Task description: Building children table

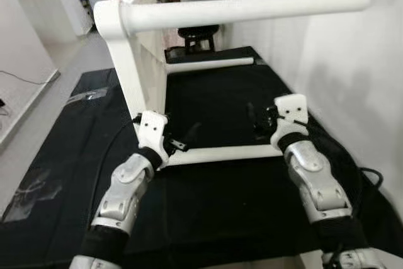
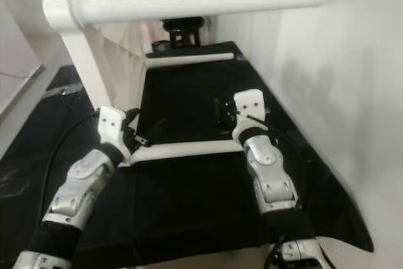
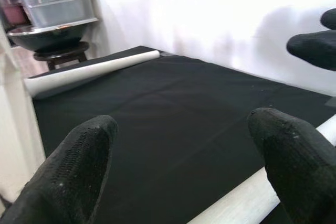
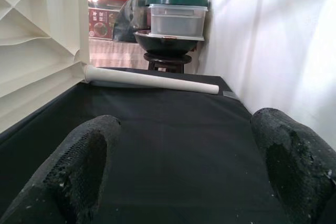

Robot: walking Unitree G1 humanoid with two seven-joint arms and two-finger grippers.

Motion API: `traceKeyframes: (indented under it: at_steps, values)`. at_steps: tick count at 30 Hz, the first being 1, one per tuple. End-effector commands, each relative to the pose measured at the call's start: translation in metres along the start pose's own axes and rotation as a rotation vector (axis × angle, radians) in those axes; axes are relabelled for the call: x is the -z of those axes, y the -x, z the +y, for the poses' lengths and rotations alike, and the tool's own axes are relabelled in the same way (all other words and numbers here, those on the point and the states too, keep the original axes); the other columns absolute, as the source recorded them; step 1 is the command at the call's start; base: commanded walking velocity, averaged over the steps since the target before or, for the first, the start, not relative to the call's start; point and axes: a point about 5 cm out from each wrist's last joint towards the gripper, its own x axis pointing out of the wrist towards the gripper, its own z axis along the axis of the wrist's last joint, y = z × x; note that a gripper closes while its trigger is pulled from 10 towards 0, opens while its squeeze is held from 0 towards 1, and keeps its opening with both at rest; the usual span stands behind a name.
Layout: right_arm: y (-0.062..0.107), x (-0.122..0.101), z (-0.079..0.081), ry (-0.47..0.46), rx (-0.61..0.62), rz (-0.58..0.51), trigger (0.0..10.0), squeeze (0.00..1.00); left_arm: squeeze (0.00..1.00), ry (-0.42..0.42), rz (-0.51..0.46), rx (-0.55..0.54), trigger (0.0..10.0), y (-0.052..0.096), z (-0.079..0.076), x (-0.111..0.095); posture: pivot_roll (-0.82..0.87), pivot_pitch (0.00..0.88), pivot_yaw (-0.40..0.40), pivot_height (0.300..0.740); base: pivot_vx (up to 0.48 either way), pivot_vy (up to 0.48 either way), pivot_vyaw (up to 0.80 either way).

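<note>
A white plastic children's table lies on its side on a black mat (image 1: 214, 218). Its top (image 1: 135, 74) stands on edge at the left. One leg (image 1: 252, 9) sticks out high to the right, and a far leg (image 1: 211, 62) lies low at the back. A near leg (image 1: 220, 153) lies along the mat between my two grippers. My left gripper (image 1: 181, 141) is open well above that leg's left end, by the tabletop. My right gripper (image 1: 257, 121) is open well above the leg's right end. The left wrist view has the leg (image 3: 247, 203) beside one finger (image 3: 283, 156).
A white wall (image 1: 352, 80) runs close along the mat's right edge. A dark stool (image 4: 168, 56) with a bowl and lidded containers stands beyond the mat's far end. Bare floor (image 1: 38, 130) lies to the left. A black cable (image 1: 371, 177) runs by my right arm.
</note>
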Motion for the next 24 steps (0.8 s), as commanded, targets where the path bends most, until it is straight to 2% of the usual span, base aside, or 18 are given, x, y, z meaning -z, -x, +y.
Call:
traceKeyframes:
  at_steps: [1,13,19,24]
  values:
    - [0.0015,0.0037,0.0049,-0.012,-0.018,0.006,10.0,0.0,0.0,0.009,0.016,-0.004,10.0,0.0022,0.0019,0.0026,-0.08,0.0,0.067,0.74,0.0,0.0,0.0]
    - [0.0008,0.0029,0.0041,-0.015,-0.029,0.002,10.0,0.0,0.0,0.016,0.015,0.016,10.0,0.0005,-0.0027,0.0024,-0.08,0.0,0.065,0.74,0.0,0.0,0.0]
    - [0.0012,0.0054,0.0056,0.005,-0.049,0.028,10.0,0.0,0.0,0.019,0.013,0.023,10.0,0.0005,-0.0034,0.0026,-0.08,0.0,0.065,0.74,0.266,0.0,0.0]
    - [0.0009,0.0032,0.0063,-0.026,-0.04,0.008,10.0,0.0,0.0,0.02,0.009,0.034,10.0,0.0002,-0.0052,0.0015,-0.07,0.0,0.065,0.74,0.294,0.0,0.0]
